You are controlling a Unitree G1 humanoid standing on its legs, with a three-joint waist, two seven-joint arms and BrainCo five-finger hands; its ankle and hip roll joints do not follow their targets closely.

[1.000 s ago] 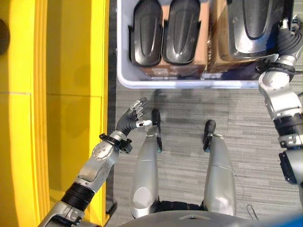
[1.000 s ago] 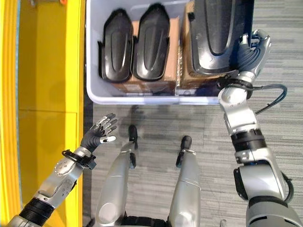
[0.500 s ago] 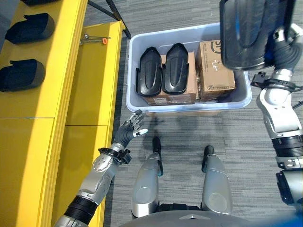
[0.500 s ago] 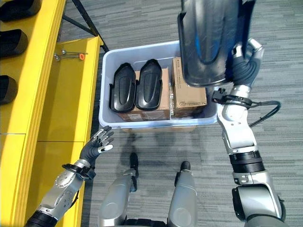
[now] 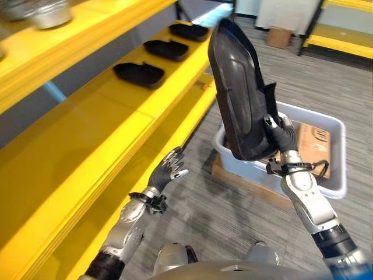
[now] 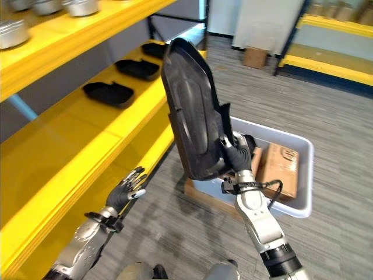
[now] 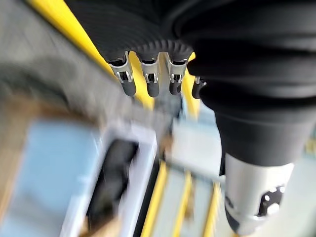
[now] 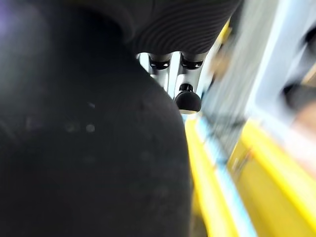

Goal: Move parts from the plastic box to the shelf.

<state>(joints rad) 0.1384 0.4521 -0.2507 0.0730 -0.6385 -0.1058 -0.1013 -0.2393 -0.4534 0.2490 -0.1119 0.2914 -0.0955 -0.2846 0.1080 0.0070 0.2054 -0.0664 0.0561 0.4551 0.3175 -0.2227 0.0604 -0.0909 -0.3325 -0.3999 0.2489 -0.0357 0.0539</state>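
Lifted clear of the plastic box [image 5: 335,157], the black part [image 5: 236,93] is now standing upright beside the yellow shelf [image 5: 87,128], right hand [image 5: 281,133] fingers gripping its lower edge; left hand [image 5: 167,170] is hovering, fingers spread.

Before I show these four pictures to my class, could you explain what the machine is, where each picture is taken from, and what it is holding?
It is a two-legged humanoid robot with two silver arms and fingered hands. Two pictures come from a stereo camera on its head, looking down at its work. The other two come from cameras on its wrists, looking along each hand from very close.

The right hand grips a large black plastic part, held up in the air. The left hand is open and holds nothing, beside the yellow shelf. Three similar black parts already lie in a row on the shelf. On the floor behind stands the grey plastic box, with a cardboard carton inside.
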